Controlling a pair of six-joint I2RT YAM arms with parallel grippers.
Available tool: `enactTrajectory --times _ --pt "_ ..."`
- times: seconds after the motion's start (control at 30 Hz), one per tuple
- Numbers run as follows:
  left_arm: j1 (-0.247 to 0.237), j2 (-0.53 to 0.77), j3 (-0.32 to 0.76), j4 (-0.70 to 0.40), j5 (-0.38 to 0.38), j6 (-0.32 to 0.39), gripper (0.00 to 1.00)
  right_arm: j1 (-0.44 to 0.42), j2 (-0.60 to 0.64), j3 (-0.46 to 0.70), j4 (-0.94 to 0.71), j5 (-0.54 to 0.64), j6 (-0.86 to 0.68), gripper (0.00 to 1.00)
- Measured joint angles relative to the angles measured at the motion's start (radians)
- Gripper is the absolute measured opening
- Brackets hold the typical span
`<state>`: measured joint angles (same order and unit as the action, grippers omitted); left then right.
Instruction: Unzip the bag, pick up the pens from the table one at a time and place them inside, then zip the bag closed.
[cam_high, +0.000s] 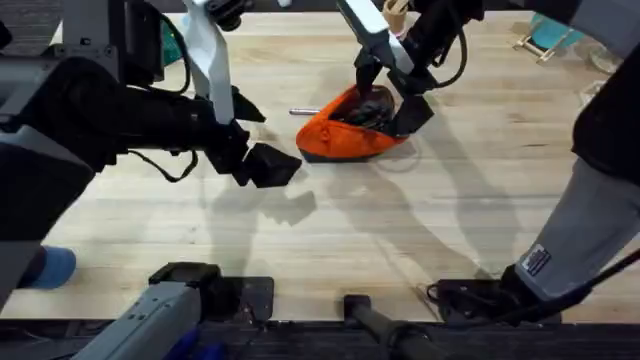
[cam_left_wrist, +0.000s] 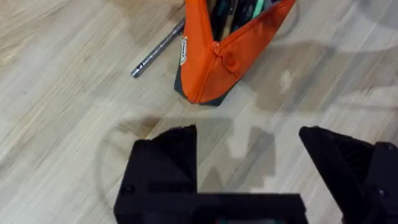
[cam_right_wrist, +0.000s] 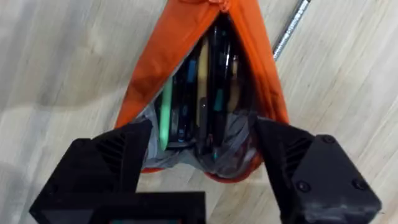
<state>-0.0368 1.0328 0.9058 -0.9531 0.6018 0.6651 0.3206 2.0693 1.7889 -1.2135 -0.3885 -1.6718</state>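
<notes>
Both jaws apart; right gripper (cam_right_wrist: 202, 162) over unzipped bag (cam_high: 345, 128), silver pen (cam_left_wrist: 157, 51) half-hidden

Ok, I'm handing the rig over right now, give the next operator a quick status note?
Left gripper: jaws open, empty, above the table short of the bag.
Right gripper: jaws open, over the bag's mouth.
Bag: unzipped, gaping, several pens and the like inside.
Silver pen: on the table, beside the bag.
Done: unzipping; a dark pen seems to be inside.
Left: pick up the silver pen, drop it in, zip shut.
</notes>
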Motion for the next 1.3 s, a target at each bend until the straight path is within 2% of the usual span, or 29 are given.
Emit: enactTrajectory --times 0.17,0.43,0.67,1.0,1.3 --pt "0.000 0.000 0.000 0.000 0.000 0.000 0.995 0.000 -0.019 0.022 -0.002 -0.019 0.034 0.995" --pt "0.000 0.000 0.000 0.000 0.000 0.000 0.995 -0.017 -0.071 0.144 0.001 -0.092 0.201 0.996" --pt "0.000 0.000 0.000 0.000 0.000 0.000 0.995 -0.022 -0.073 0.160 0.010 -0.106 0.433 0.996" --pt "0.000 0.000 0.000 0.000 0.000 0.000 0.995 -0.022 -0.073 0.160 0.128 -0.106 0.816 0.996" --pt "0.000 0.000 0.000 0.000 0.000 0.000 0.995 -0.022 -0.073 0.174 0.098 -0.073 1.097 0.997"
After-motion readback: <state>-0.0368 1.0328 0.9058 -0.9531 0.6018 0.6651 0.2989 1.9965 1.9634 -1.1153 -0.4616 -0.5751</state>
